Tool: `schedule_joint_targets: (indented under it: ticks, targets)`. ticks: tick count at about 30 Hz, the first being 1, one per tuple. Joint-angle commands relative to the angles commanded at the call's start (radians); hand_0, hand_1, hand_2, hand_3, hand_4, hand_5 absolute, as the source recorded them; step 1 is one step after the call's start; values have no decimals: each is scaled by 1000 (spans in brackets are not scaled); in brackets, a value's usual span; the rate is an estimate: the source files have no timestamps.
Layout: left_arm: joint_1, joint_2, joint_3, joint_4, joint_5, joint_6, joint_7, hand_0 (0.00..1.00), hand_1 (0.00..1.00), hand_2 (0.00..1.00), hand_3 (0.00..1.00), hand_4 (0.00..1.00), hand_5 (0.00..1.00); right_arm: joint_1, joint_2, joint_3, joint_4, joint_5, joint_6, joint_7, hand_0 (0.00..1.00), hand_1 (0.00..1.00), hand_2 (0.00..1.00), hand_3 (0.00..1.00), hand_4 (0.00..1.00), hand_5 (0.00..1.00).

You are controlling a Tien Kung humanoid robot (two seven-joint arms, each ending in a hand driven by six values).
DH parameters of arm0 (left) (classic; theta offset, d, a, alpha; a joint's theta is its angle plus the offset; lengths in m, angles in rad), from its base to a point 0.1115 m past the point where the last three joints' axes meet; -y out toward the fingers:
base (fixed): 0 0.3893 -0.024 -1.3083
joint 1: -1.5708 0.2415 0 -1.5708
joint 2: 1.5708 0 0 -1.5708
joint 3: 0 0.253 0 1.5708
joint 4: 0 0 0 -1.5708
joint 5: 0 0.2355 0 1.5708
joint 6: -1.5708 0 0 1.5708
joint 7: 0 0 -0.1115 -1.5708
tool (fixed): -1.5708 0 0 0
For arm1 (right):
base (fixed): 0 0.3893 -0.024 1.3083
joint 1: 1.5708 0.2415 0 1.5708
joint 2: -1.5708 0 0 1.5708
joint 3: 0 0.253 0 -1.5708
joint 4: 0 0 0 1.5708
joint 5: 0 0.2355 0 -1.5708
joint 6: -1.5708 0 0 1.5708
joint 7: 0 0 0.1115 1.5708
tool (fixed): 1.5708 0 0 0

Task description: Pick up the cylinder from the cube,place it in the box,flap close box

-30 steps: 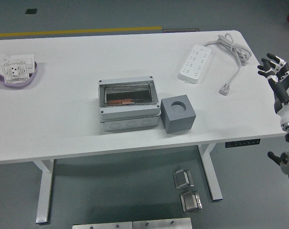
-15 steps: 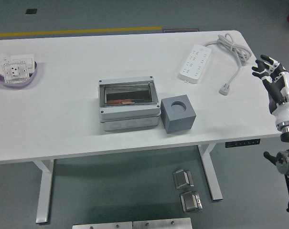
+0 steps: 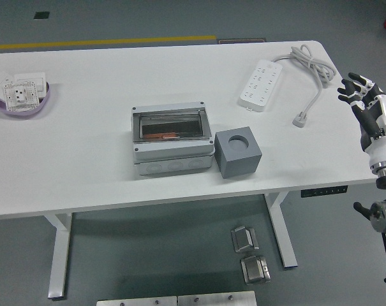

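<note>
A grey cube (image 3: 238,152) stands on the white table (image 3: 84,166), with a round hole in its top that looks empty. Directly left of it, touching or nearly so, sits the grey box (image 3: 172,139) with its dark transparent flap down; something reddish shows through the flap. My right hand (image 3: 362,95) hovers at the table's right edge, far from both, fingers spread and holding nothing. No loose cylinder is visible anywhere on the table.
A white power strip (image 3: 264,84) with its coiled cable (image 3: 312,70) lies at the back right. A purple bowl (image 3: 23,97) with white socket plates sits at the far left. Metal parts (image 3: 249,252) lie on the floor under the table.
My right hand has held nearly still. Nothing on the table moved.
</note>
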Motion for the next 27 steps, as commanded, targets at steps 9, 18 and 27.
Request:
schedule_joint_targets:
  ticks: [9,18,27]
  targets:
    - [1,-1,0,0,-1,0,1,708,682,706,875,788,446,0,3,-9,-1,40,8,6,743,703,720,726,783,491]
    - [2,-1,-1,0,-2,0,0,708,682,705,874,789,446,-2,4,-4,-1,53,13,6,742,710,729,743,785,489]
    - [2,0,-1,0,-5,1,0,708,681,705,875,789,446,-5,5,-2,-2,53,13,6,744,710,727,741,784,489]
